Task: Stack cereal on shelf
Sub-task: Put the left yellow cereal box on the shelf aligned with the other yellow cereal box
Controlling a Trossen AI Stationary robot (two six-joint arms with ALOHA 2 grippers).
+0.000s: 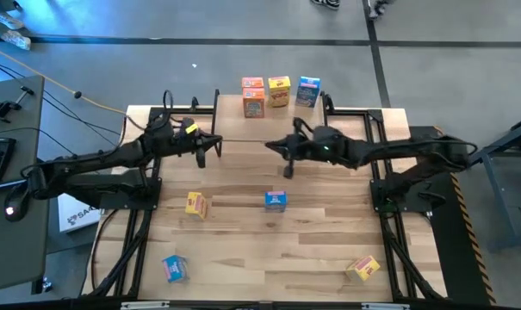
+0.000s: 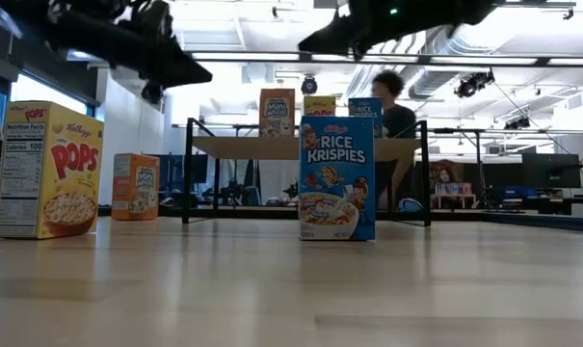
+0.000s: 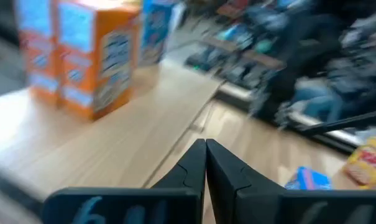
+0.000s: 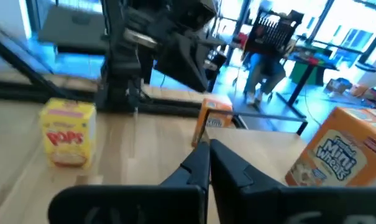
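Shelf (image 1: 329, 129): low riser, light-wood top on thin black legs, at far edge of worktop (image 1: 269, 250). On its top, four boxes: two orange boxes (image 1: 253, 96) close together, one nearer the shelf's back edge, a yellow box (image 1: 279, 90) beside them, a blue box (image 1: 308, 90) at the end of the row. Low view shows the shelf boxes upright, printed fronts facing the camera.

On worktop, high view: yellow Pops box (image 1: 196, 204) left of centre; blue Rice Krispies box (image 1: 276, 201) near centre, upright; another blue box (image 1: 174, 268) near front-left corner, lying askew; a yellow box (image 1: 363, 268) front-right, tilted. Low view also shows an orange box (image 2: 136, 186) upright, behind the Pops box.

Left hand (image 1: 201, 153): arm reaches in from the left, hand raised just in front of shelf's left part. Fingers pressed together, nothing held (left wrist view).

Right hand (image 1: 288, 165): arm reaches in from the right, hand above worktop near shelf's front edge, centre. Fingers closed on each other, empty (right wrist view).

Hands near each other, apart. Person (image 2: 392, 96) visible beyond shelf in low view.
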